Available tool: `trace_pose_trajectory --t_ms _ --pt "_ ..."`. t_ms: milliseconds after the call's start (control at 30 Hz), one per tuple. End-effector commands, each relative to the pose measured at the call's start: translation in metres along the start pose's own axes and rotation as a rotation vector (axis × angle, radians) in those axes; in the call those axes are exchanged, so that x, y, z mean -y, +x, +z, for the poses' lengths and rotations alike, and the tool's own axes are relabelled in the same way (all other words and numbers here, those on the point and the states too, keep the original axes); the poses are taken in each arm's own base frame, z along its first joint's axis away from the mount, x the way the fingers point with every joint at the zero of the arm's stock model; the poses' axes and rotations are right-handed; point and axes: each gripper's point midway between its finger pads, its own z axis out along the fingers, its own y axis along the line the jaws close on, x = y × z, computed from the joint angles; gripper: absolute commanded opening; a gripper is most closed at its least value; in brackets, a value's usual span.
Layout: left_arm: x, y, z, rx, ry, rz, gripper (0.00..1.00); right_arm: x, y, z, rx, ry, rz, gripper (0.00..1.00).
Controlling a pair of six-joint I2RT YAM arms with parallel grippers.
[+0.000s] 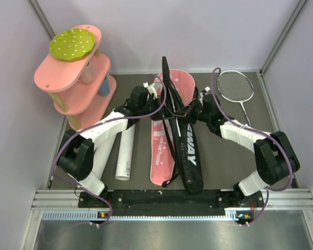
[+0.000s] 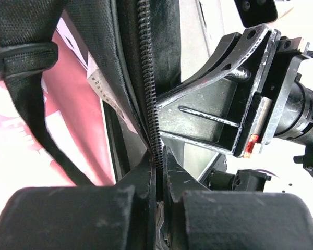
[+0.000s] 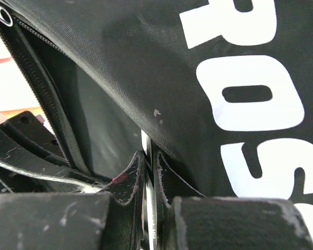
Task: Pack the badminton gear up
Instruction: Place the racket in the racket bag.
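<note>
The racket-shaped pink bag lies flat mid-table, with a separate black lettered bag held open over it. My left gripper (image 1: 164, 108) is shut on the black bag's zipper edge (image 2: 148, 78), and its jaws (image 2: 160, 156) pinch the zipper teeth. From the other side my right gripper (image 1: 191, 112) is shut on the black bag's rim, with a thin pale strip between its fingertips (image 3: 149, 155). A white racket (image 1: 236, 87) lies at the back right. Two white tubes (image 1: 126, 153) lie left of the bags, one partly under my left arm.
A pink tiered shelf (image 1: 75, 86) with a green dotted disc (image 1: 73, 44) stands at the back left. Walls close in the table on three sides. A black carry strap (image 2: 31, 88) hangs off the black bag near my left gripper.
</note>
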Motion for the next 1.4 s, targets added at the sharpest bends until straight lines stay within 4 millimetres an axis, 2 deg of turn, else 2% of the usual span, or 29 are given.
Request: trace_pose_trajectory --t_ms 0,33,67,167,267,333,367,400,433,500,533,567,600,667,767,867,933,1067,1133,1267,1300,1333,1367 --pt "0.075 0.008 -0.026 -0.07 0.201 0.019 0.0 -0.006 -0.061 0.009 0.223 0.065 -0.132 0.0" --pt "0.073 0.006 -0.026 -0.064 0.188 0.034 0.0 -0.005 -0.062 0.012 0.199 0.076 -0.204 0.0" --pt "0.073 0.006 -0.027 -0.068 0.186 0.039 0.0 0.002 -0.059 0.013 0.163 0.129 -0.214 0.0" --pt "0.075 0.008 -0.026 -0.086 0.202 0.018 0.0 0.012 -0.051 0.01 0.165 0.126 -0.216 0.03" --pt "0.078 0.006 -0.024 -0.082 0.228 0.006 0.0 0.022 -0.046 0.005 0.139 0.175 -0.261 0.2" --pt "0.077 0.004 -0.025 -0.075 0.212 0.021 0.0 0.024 -0.034 0.005 0.052 0.174 -0.336 0.26" --pt "0.073 0.001 -0.023 -0.062 0.191 0.022 0.0 0.014 -0.032 0.004 0.008 0.168 -0.363 0.26" --pt "0.068 -0.001 -0.022 -0.055 0.176 0.023 0.0 0.021 -0.016 -0.003 -0.086 0.185 -0.37 0.27" --pt "0.066 -0.002 -0.022 -0.056 0.171 0.019 0.0 0.014 -0.012 -0.01 -0.115 0.151 -0.428 0.3" --pt "0.059 -0.002 -0.02 -0.059 0.161 0.006 0.0 0.023 0.01 -0.027 -0.223 0.15 -0.46 0.35" --pt "0.058 -0.001 -0.019 -0.066 0.163 0.003 0.0 0.016 0.014 -0.04 -0.236 0.108 -0.534 0.38" --pt "0.057 0.0 -0.019 -0.068 0.162 0.005 0.0 0.021 0.032 -0.049 -0.31 0.073 -0.543 0.4" --pt "0.057 0.001 -0.019 -0.073 0.164 0.008 0.0 0.028 0.041 -0.062 -0.35 0.085 -0.556 0.4" --pt "0.055 0.002 -0.019 -0.078 0.164 0.011 0.0 0.034 0.043 -0.084 -0.319 0.104 -0.619 0.41" --pt "0.054 0.003 -0.018 -0.08 0.161 0.011 0.0 0.028 0.047 -0.108 -0.294 0.079 -0.639 0.5" --pt "0.056 0.003 -0.019 -0.082 0.169 0.017 0.0 0.046 0.035 -0.113 -0.256 0.15 -0.613 0.55" --pt "0.057 0.003 -0.019 -0.087 0.172 0.017 0.0 0.058 0.031 -0.111 -0.258 0.18 -0.603 0.55" --pt "0.056 0.005 -0.02 -0.094 0.173 0.018 0.0 0.065 0.037 -0.097 -0.304 0.143 -0.595 0.55" --pt "0.056 0.005 -0.02 -0.095 0.17 0.019 0.0 0.075 0.039 -0.091 -0.323 0.157 -0.582 0.53" --pt "0.052 0.007 -0.019 -0.098 0.162 0.012 0.0 0.078 0.054 -0.08 -0.365 0.112 -0.566 0.48" --pt "0.053 0.007 -0.019 -0.099 0.166 0.014 0.0 0.077 0.054 -0.075 -0.357 0.101 -0.558 0.44" --pt "0.052 0.007 -0.018 -0.099 0.164 0.016 0.0 0.082 0.057 -0.072 -0.374 0.11 -0.539 0.28" --pt "0.051 0.007 -0.019 -0.1 0.159 0.024 0.0 0.081 0.057 -0.071 -0.379 0.109 -0.53 0.18"
